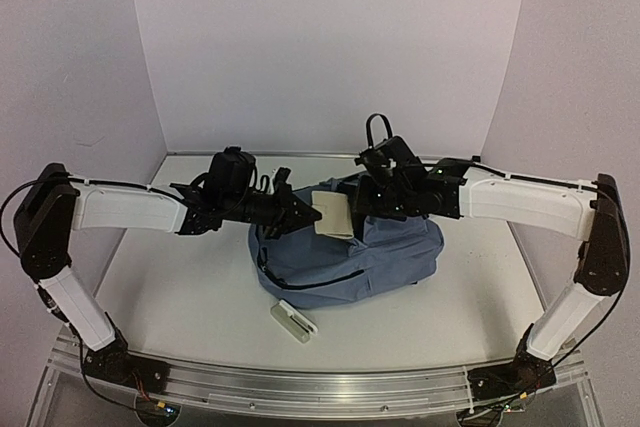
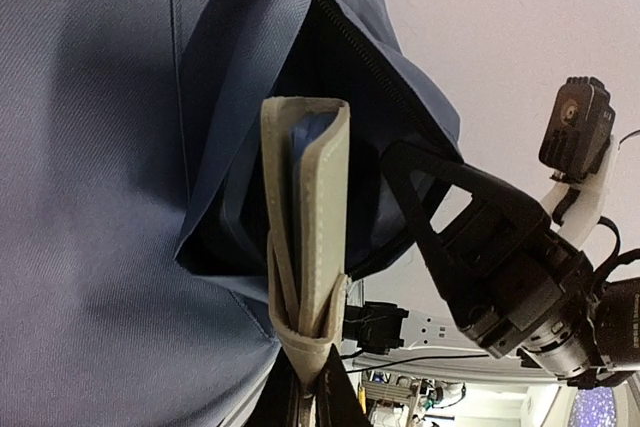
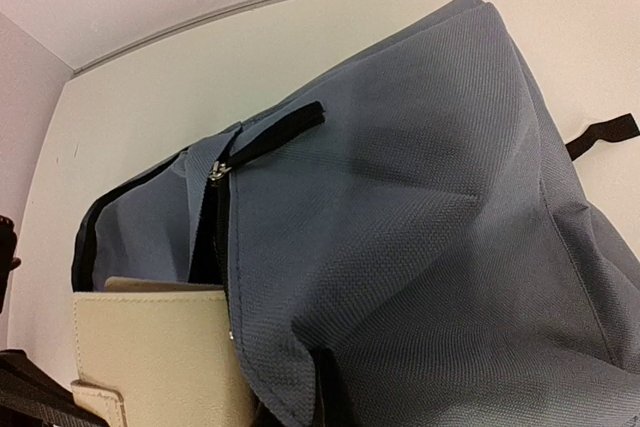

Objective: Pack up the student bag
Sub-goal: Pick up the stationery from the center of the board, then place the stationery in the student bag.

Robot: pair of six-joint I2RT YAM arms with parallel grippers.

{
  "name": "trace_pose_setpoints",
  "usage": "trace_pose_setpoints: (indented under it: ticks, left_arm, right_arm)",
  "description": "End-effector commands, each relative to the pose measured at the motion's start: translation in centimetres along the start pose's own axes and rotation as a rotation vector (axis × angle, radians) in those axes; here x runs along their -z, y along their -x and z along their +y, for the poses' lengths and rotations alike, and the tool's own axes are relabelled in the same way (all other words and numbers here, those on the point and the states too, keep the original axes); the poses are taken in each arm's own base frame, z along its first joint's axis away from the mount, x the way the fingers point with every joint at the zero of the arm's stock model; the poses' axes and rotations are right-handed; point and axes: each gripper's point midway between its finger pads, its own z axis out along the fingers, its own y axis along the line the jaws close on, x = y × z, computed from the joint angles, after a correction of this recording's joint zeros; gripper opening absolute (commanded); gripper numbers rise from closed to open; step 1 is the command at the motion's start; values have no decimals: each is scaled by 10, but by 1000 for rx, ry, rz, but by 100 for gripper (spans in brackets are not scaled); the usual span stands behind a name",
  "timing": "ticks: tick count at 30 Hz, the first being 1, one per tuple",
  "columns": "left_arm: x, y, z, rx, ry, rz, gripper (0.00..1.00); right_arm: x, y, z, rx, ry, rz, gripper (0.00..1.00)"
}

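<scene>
One beige notebook point(image 1: 333, 215), pinched by the left claw point(image 1: 300, 213), is partly inserted in the student bag point(image 1: 385, 252); rim clamped by right claw point(image 1: 372, 197); white item point(image 1: 294, 321) in front unpacked.

I make out a small white case point(image 1: 293, 322), perhaps plastic, on the tabletop point(image 1: 180, 287), on my near side of the beige notebook point(image 1: 333, 215).

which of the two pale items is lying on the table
The small white item in front of the student bag; the beige folder is clamped in the left gripper at its opening.
</scene>
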Motion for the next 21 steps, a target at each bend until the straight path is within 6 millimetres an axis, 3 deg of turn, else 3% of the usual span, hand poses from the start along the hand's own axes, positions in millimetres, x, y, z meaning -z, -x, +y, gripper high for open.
trace_pose_setpoints:
  ticks: [1,7,11,21]
  left_arm:
    - [-8,20,-35,-49,-86,-37,0]
    - [-18,41,-8,-33,13,-141,0]
    - [-31,51,-1,-7,13,-165,0]
    - [-77,46,-9,-29,2,-166,0]
  right_arm:
    - [31,36,33,-72,161,-96,0]
    - [33,37,36,-80,184,-96,0]
    - [34,35,37,-82,196,-90,0]
    - [32,33,40,-90,214,-84,0]
